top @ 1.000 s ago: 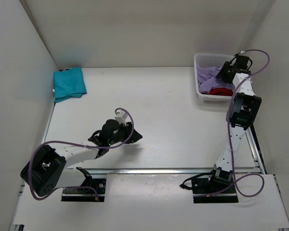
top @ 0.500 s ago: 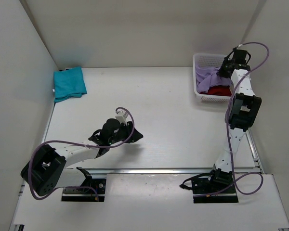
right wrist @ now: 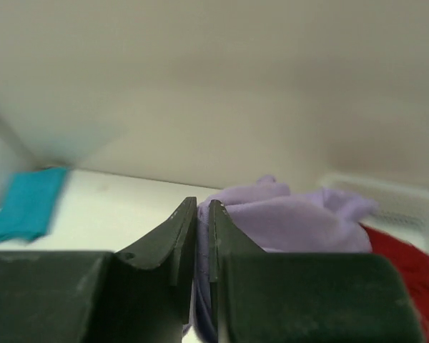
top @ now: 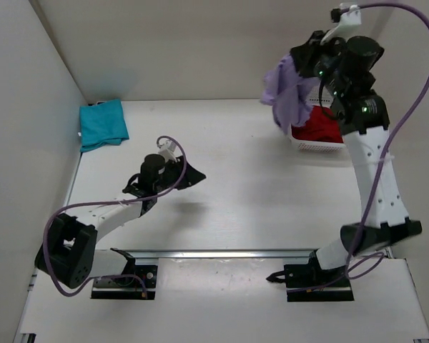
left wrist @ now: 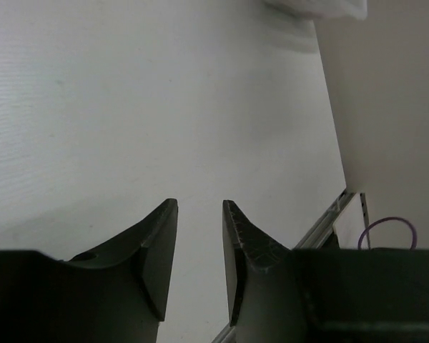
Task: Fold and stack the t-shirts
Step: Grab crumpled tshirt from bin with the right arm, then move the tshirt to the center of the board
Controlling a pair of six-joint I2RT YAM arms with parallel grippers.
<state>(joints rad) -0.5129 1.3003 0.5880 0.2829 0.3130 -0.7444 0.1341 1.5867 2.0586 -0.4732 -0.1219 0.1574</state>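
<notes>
Right hand [top: 300, 71] pinches the lavender t-shirt [top: 284, 96], hoisted above the basket [top: 311, 143] at two o'clock to clear it — left hand [left wrist: 200, 250] partly open, empty.

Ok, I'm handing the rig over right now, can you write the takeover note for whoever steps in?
Right gripper: shut on the pale lavender cloth t-shirt, which hangs lifted above the white lattice plastic basket.
Left gripper: open, holding nothing, over bare table near the middle.
Deep red cloth t-shirt: in the basket.
Teal cloth t-shirt: folded at the far left corner.
Done: teal shirt folded and placed.
Left: lay out and fold the lavender one, stack it on the teal, then the red.
</notes>
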